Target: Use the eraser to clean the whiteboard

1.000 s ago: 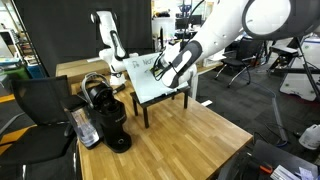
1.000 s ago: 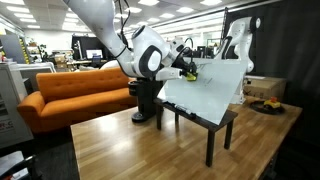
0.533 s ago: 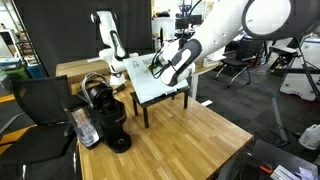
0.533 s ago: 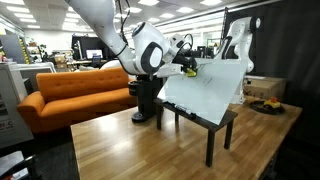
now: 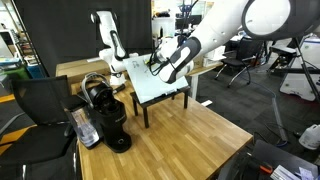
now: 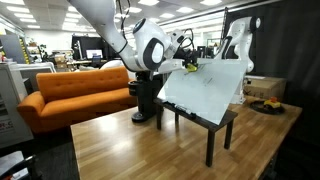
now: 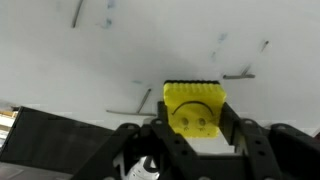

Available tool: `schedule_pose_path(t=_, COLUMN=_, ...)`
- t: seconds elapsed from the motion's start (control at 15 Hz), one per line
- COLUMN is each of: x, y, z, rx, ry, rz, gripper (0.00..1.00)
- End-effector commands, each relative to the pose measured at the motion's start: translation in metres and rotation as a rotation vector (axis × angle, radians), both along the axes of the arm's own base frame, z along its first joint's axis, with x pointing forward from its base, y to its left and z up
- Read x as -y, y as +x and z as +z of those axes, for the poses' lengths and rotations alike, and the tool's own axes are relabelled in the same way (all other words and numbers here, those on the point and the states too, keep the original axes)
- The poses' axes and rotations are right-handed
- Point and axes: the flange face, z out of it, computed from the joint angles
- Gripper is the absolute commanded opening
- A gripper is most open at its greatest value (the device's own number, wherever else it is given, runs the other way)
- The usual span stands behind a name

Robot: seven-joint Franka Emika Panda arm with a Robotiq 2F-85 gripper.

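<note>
The whiteboard (image 5: 157, 84) is a small tilted white board on a dark legged stand; it also shows in the other exterior view (image 6: 205, 88). In the wrist view its white face (image 7: 120, 50) fills the frame, with a few dark strokes left. The eraser (image 7: 195, 108) is a small bright yellow block with a drawn smiley face. My gripper (image 7: 197, 128) is shut on the eraser and presses it against the board near the board's upper edge. In the exterior views the gripper (image 5: 154, 62) (image 6: 188, 66) is at the top of the board; the eraser shows as a yellow speck (image 6: 190, 67).
A black coffee machine (image 5: 105, 115) stands on the wooden table (image 5: 180, 140) next to the whiteboard stand. A black chair (image 5: 35, 110) is beside the table. An orange sofa (image 6: 70, 90) lies behind the table. A white robot arm stands behind the board.
My gripper with the eraser has slid up and along the board toward its top edge. The board and stand have not moved.
</note>
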Motion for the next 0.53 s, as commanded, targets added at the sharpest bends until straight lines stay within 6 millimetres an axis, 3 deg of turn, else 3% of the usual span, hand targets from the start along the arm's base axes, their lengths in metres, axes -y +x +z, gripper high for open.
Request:
schedule_pose_path(t=0.0, x=-0.003, y=0.005, z=0.005, rx=0.009, ry=-0.017, rz=0.021, gripper=0.27)
schedule_pose_path(t=0.47, x=-0.008, y=0.009, z=-0.007, rx=-0.003, ry=-0.023, rz=0.032, gripper=0.27)
